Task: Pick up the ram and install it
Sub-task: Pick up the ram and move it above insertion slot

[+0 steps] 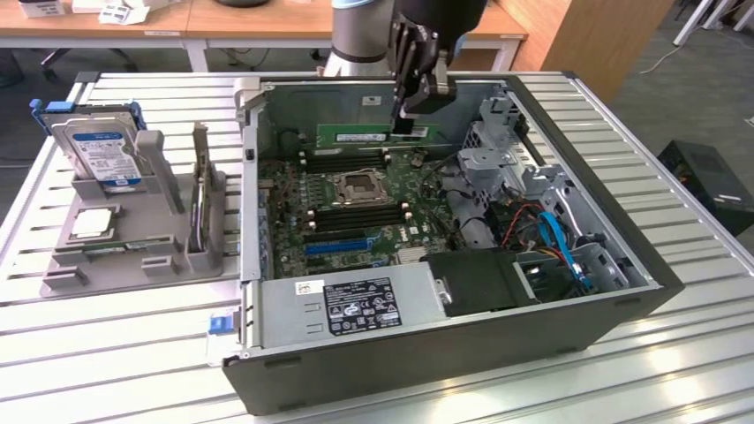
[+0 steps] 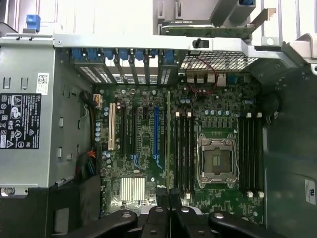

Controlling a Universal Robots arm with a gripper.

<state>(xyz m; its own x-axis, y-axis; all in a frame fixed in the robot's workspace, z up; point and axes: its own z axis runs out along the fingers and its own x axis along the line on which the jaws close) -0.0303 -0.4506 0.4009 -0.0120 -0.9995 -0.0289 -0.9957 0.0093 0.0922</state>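
Note:
My gripper (image 1: 411, 126) is shut on the ram (image 1: 371, 136), a long green stick held level high above the middle of the motherboard (image 1: 353, 208) inside the open computer case (image 1: 471, 353). It hangs high beside the near memory slots, apart from them, on the near side of the empty CPU socket (image 1: 358, 185). In the wrist view the ram (image 2: 169, 148) shows edge-on as a thin line running from my gripper (image 2: 169, 206) between the blue slot (image 2: 156, 134) and a bank of black memory slots (image 2: 183, 148). A second bank (image 2: 251, 148) lies past the socket (image 2: 216, 161).
A grey parts holder (image 1: 130, 265) on the exterior view's left holds a hard drive (image 1: 104, 150) and a silver CPU chip (image 1: 94, 223). In the case, the power supply (image 1: 353, 300) sits near the front and a drive cage (image 1: 507, 168) with cables on the exterior view's right.

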